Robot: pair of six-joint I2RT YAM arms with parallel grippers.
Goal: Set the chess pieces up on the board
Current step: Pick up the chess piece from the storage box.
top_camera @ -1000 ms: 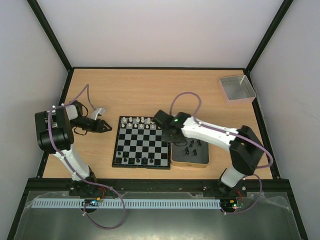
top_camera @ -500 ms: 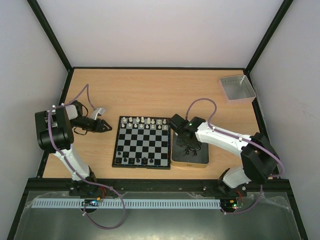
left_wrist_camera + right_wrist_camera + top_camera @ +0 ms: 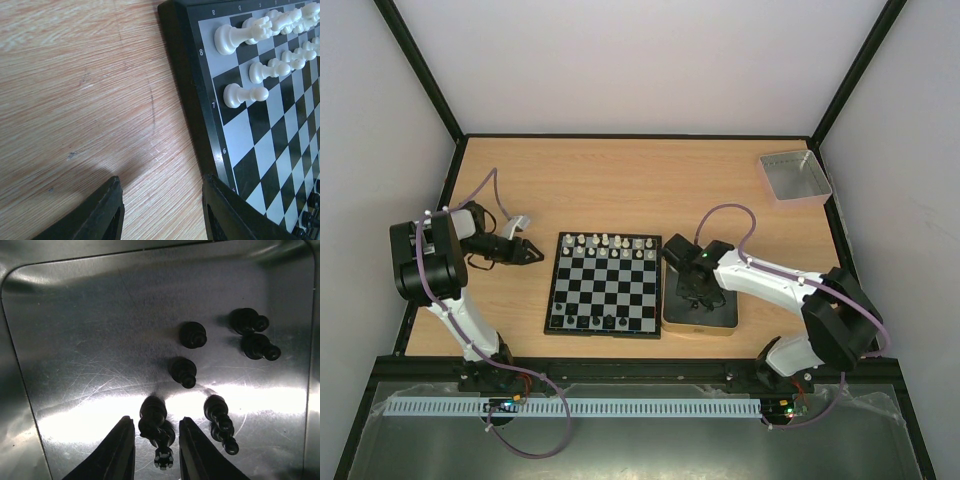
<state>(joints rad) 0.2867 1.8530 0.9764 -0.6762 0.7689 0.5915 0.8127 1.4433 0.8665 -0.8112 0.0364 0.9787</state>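
Observation:
The board (image 3: 603, 285) lies at the table's middle, with white chess pieces (image 3: 605, 242) along its far rows and black ones (image 3: 602, 320) on the near row. My right gripper (image 3: 696, 293) is down inside the gold-rimmed tin (image 3: 700, 326). In the right wrist view it (image 3: 156, 442) is open, its jaws on either side of a black crowned piece (image 3: 156, 427). Several more black pieces (image 3: 192, 335) stand on the tin's floor (image 3: 90, 340). My left gripper (image 3: 525, 252) is open and empty, low over the wood just left of the board (image 3: 260, 125), near white pieces (image 3: 245, 95).
A grey square tray (image 3: 794, 177) sits at the far right corner. The tin touches the board's right edge. Black frame posts and pale walls enclose the table. Another black piece (image 3: 220, 422) stands just right of my right finger.
My right gripper has moved from the board's far right corner to the tin and come down around a black piece. The left arm has not moved.

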